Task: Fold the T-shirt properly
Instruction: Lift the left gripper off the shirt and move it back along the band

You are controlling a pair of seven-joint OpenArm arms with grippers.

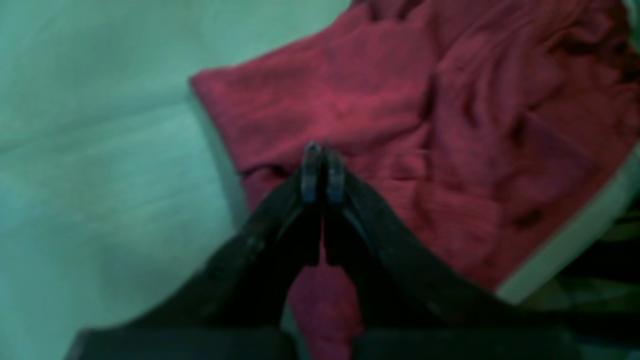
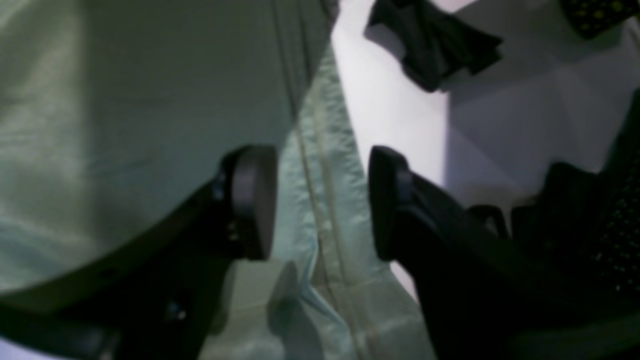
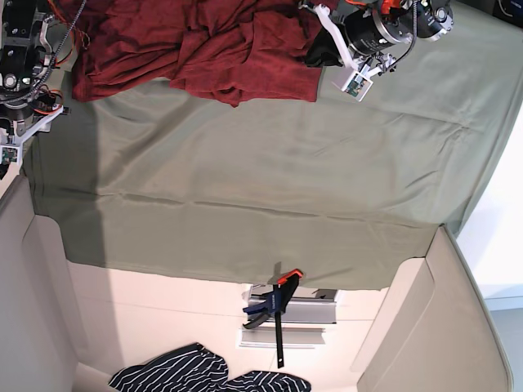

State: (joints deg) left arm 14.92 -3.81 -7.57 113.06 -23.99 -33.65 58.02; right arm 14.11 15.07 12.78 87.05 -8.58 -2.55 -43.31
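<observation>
The dark red T-shirt (image 3: 196, 41) lies crumpled at the far edge of the green table cover (image 3: 261, 188). In the left wrist view the T-shirt (image 1: 400, 115) fills the upper right, creased and bunched. My left gripper (image 1: 322, 150) is shut, with its tips at the shirt's near edge and red cloth showing between the finger bases. From above, the left gripper (image 3: 320, 49) sits at the shirt's right edge. My right gripper (image 2: 320, 205) is open with nothing between its pads. It hangs over the hem of the green cover (image 2: 330, 150), far from the shirt.
The right arm (image 3: 20, 69) stands at the table's left edge. A blue and orange clamp (image 3: 274, 306) holds the cover at the near edge. A striped dark garment (image 3: 204, 377) lies below. A dark cloth (image 2: 435, 45) lies on the white floor. The table edge (image 1: 565, 240) runs beside the shirt.
</observation>
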